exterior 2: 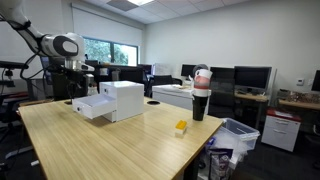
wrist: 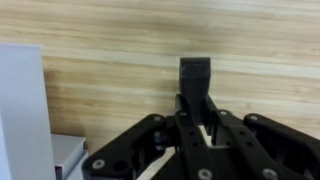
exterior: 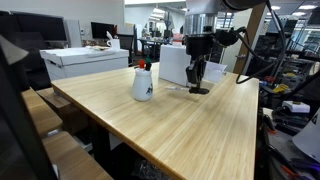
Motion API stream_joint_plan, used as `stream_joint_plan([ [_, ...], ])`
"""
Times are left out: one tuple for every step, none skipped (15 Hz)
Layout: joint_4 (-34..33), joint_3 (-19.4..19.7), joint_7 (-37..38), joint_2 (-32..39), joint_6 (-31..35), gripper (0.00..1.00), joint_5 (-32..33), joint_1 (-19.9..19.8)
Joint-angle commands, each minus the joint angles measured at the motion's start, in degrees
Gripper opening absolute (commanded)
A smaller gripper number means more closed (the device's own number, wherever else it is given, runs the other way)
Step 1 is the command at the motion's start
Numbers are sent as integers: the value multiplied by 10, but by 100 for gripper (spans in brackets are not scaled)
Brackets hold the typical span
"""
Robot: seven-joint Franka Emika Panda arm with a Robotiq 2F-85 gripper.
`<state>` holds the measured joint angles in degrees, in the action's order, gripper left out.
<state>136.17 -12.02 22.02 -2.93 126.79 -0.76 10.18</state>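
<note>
White box (wrist: 20, 110) fills the left edge of the wrist view, just beside the gripper (wrist: 195, 75) and apart from it. It stands on the wooden table (wrist: 120, 40). The fingers (wrist: 200, 95) are closed on a slim dark thing, held between them. A pale strip shows between the finger links, and I cannot tell whether that is the table seen through the gap or part of the thing being held.

In an exterior view the gripper (exterior: 199, 85) hangs very low over the table (exterior: 200, 130), right next to the box (exterior: 175, 65). A dark patch lies under the tip; whether it is shadow or a small dark thing is not clear, nor whether the tip touches the wood. With so little room, a downward push would probably jam the fingertips into the tabletop. A sideways swing toward the box could shove it or knock its open front part askew.

Farther along the table stands a black and white bottle (exterior: 143, 83) with a red band, well apart from the gripper. A small yellow object (exterior 2: 181, 127) lies near the bottle (exterior 2: 201, 95). From that side the gripper and its fingers show just beside the box (exterior 2: 120, 98).
</note>
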Motion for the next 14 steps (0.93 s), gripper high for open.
stream_joint_plan([
  [-39, -1, -28, 16, -47, 8, -5, 6],
  [-47, -3, -34, 18, -59, 8, -9, 7],
  [-53, -4, -38, 21, -69, 8, -9, 9],
  [-60, -6, -44, 23, -79, 8, -11, 12],
  [-67, -7, -48, 27, -89, 8, -12, 14],
  [-75, -8, -52, 31, -100, 8, -13, 16],
  [-86, -9, -59, 37, -116, 8, -16, 19],
  [-94, -10, -62, 41, -128, 8, -16, 21],
  [-102, -12, -72, 44, -142, 8, -18, 24],
  [-112, -12, -72, 50, -155, 8, -15, 26],
  [-119, -13, -77, 53, -166, 8, -15, 28],
  [-128, -13, -78, 57, -176, 8, -14, 29],
  [-136, -13, -80, 62, -185, 8, -13, 31],
  [-145, -14, -82, 66, -194, 8, -11, 32],
])
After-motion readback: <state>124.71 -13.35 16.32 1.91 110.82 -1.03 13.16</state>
